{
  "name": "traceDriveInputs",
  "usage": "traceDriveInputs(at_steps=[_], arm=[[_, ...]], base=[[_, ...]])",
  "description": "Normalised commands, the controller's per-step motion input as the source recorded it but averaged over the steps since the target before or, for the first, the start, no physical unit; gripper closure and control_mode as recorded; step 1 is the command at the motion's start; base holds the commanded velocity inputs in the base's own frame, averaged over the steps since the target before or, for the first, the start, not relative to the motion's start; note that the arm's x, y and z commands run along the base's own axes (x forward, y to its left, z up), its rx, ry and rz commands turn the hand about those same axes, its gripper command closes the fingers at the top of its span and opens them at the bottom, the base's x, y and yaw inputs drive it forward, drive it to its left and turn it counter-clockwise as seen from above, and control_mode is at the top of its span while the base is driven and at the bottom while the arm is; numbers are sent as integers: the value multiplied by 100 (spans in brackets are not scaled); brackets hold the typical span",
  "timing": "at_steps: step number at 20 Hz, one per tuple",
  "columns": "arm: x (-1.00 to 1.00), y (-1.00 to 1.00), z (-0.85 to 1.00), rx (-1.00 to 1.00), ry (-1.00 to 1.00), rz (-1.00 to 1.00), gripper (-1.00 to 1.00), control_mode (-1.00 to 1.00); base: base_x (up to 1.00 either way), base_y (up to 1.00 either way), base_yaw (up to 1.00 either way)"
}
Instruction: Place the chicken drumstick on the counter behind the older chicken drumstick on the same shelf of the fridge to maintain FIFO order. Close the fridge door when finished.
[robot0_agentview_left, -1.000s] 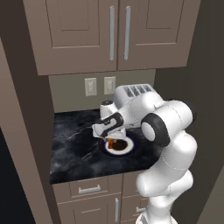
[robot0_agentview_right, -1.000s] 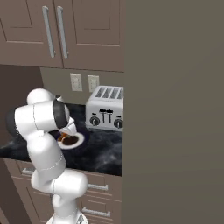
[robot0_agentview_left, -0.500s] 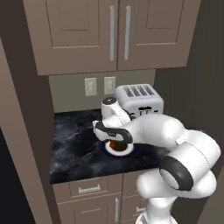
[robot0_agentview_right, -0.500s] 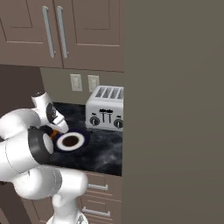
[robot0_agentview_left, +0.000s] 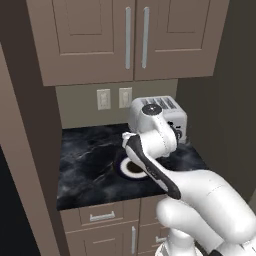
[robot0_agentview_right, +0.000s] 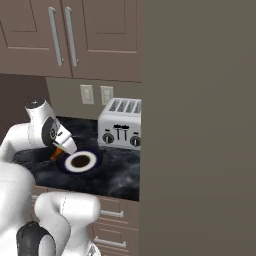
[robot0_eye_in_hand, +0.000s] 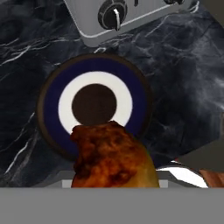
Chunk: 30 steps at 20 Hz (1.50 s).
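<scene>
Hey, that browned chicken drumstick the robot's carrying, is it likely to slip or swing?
The browned, crusty chicken drumstick looks glossy, so it may be somewhat slippery. Its bulbous shape probably makes it uneven to grip and apt to pivot. It hangs beside the navy-and-white round plate, so a drop likely lands on the counter or the plate's edge.

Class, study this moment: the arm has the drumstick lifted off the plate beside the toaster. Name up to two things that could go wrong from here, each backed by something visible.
1. The chicken drumstick sits at the very bottom of the hand view, hiding the fingertips, so the grip cannot be checked; it might slip during a wide swing.
2. The toaster stands right behind the plate on the counter; a swinging arm could knock it.
</scene>
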Motion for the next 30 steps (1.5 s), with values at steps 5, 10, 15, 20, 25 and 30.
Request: traceDriveInputs(at_steps=[5,10,15,20,25,30], arm=[[-79,-30,46,0,-9,-5,100,-100],[-69,-26,37,0,-9,-2,100,-100],[-24,-5,13,0,-1,0,100,-100],[0,-3,-1,0,1,0,100,-100],[-39,-59,0,3,0,0,100,-100],[-49,-22,0,2,-1,1,100,-100]], base=[[0,0,0],[0,0,0],[0,0,0],[0,0,0],[0,0,0],[0,0,0]])
